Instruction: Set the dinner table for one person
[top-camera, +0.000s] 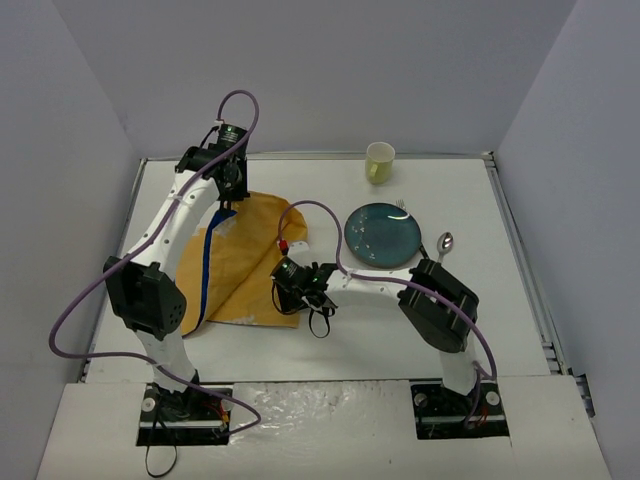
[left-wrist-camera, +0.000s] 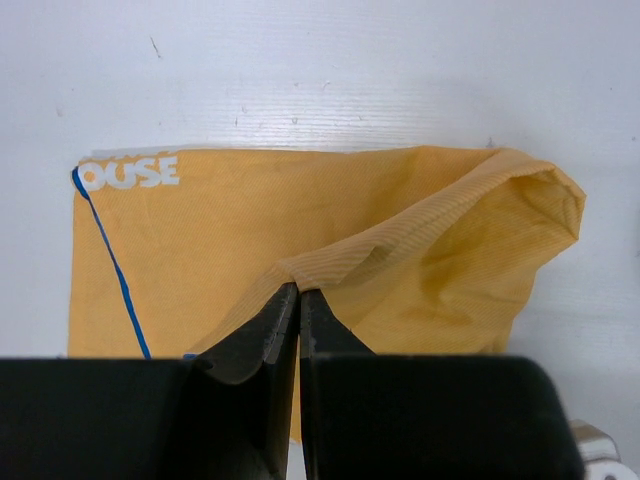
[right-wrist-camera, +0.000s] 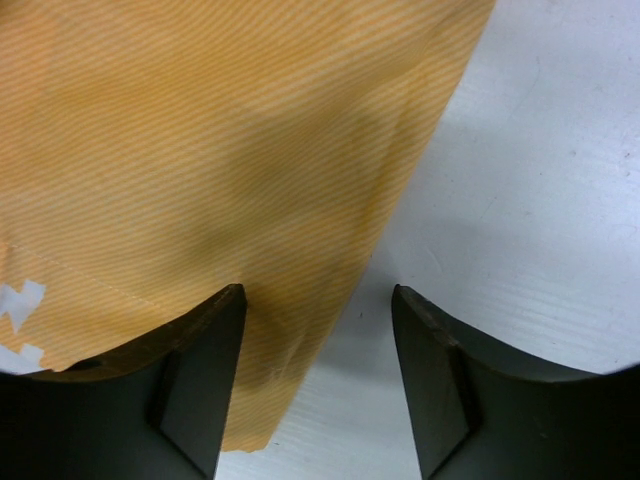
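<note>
The large flat white rectangular table (top-camera: 500, 290) with its thin metal rim spreads under both arms from their bases to the far grey walls. It carries an orange-yellow cloth mat with white print and a blue line (top-camera: 245, 255) on its left half, with a round teal plate (top-camera: 383, 235), a pale yellow mug (top-camera: 380, 161) and a metal spoon (top-camera: 444, 243) to the right. The left gripper (left-wrist-camera: 298, 290) is closed tight on a raised fold of the mat, one side of which is doubled over. The right gripper (right-wrist-camera: 318, 300) stands wide open and holds nothing, one finger over the mat's right edge and the other over bare table.
</note>
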